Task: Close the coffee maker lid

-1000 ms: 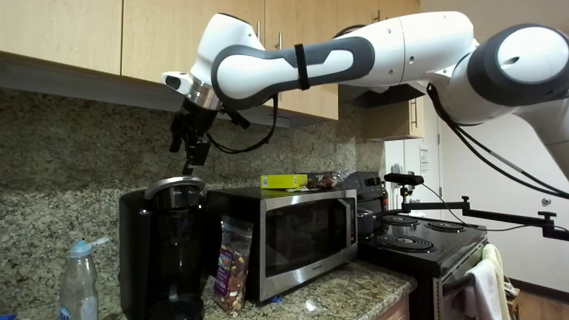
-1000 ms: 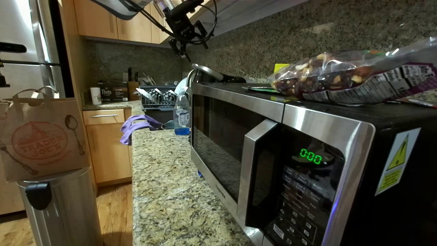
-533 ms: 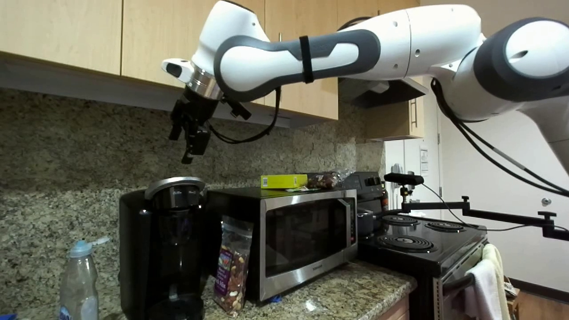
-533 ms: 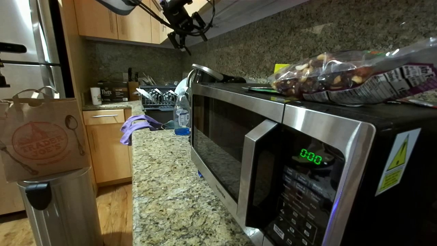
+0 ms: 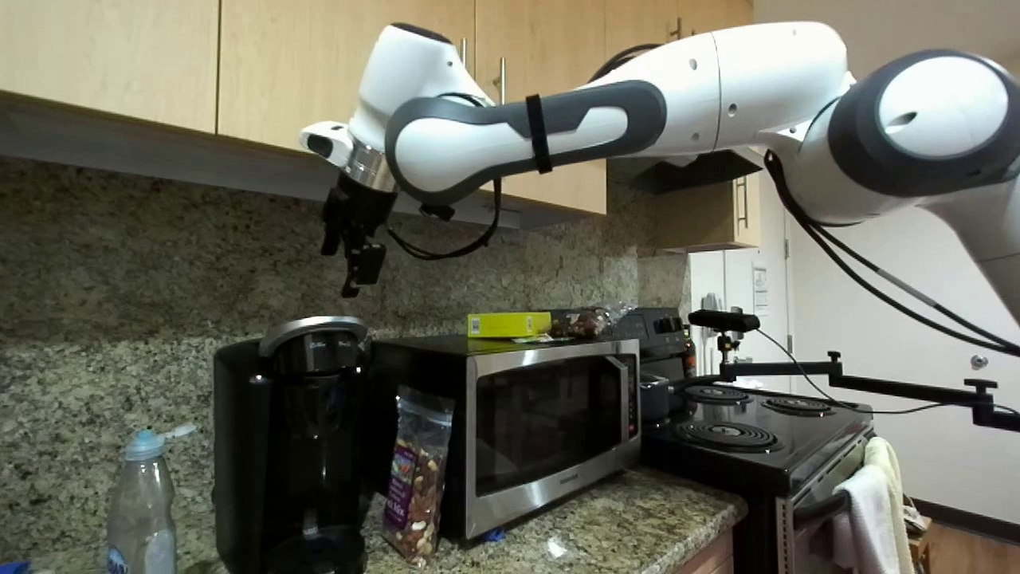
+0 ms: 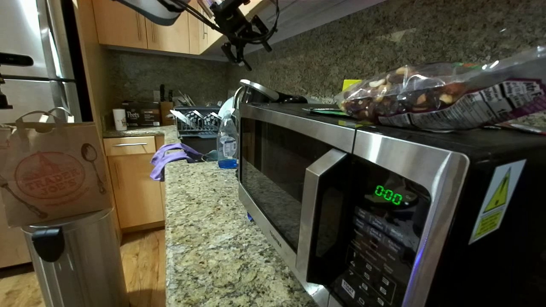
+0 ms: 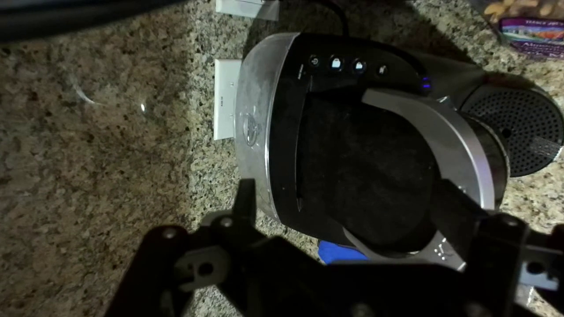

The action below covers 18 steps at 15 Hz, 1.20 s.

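Observation:
The coffee maker [image 5: 299, 446] is a tall glossy black machine beside the microwave. Its rounded lid [image 5: 317, 351] is partly raised on top, with a silver curved handle at the front; the lid also shows in an exterior view [image 6: 260, 91] behind the microwave. In the wrist view I look down on the lid [image 7: 365, 163], tilted partly open on the machine. My gripper [image 5: 340, 269] hangs above the lid, apart from it. In the wrist view the gripper [image 7: 347, 187] has its two fingers wide apart with nothing between them. One finger partly hides the silver handle.
The steel microwave [image 5: 558, 422] stands right beside the machine, with a yellow box [image 5: 510, 325] and a nut bag [image 6: 409, 100] on top. Another nut bag [image 5: 416, 478] leans on its side. A clear bottle [image 5: 143, 510] stands nearby. Wall cabinets [image 5: 343, 72] hang above.
My gripper first rose away from the lid, then shifted slightly right towards the microwave and sank a little. It stays open. The lid and coffee maker have not moved.

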Available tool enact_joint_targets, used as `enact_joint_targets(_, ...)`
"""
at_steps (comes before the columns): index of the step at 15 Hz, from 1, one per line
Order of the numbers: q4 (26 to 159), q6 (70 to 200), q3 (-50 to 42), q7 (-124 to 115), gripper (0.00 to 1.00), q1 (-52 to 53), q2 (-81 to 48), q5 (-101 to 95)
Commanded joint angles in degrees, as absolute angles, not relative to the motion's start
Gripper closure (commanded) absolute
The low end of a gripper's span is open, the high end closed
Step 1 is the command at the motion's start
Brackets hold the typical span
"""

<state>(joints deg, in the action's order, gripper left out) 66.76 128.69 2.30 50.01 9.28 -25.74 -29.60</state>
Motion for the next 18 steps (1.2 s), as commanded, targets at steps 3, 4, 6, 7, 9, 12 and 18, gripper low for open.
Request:
enact_joint_targets(3, 63.1, 128.7, 2.9, 52.3, 0.00, 8.8, -28.8, -28.5)
enact_joint_targets(4, 63.1, 129.0, 3.1, 52.7, 0.00, 8.7, -29.0, -28.3)
enact_joint_targets(6, 63.1, 129.8, 4.0, 54.0, 0.00, 8.1, -29.5, -26.6)
enact_joint_targets(7, 63.4, 130.5, 4.8, 55.0, 0.00, 7.7, -29.4, -25.3)
enact_joint_targets(9, 64.0, 131.5, 5.9, 56.4, 0.00, 7.2, -29.3, -22.9)
enact_joint_targets(12, 64.5, 130.3, 6.8, 57.4, 0.00, 7.0, -29.3, -20.2)
enact_joint_targets(18, 64.2, 126.6, 4.5, 55.1, 0.00, 8.0, -30.1, -21.9)
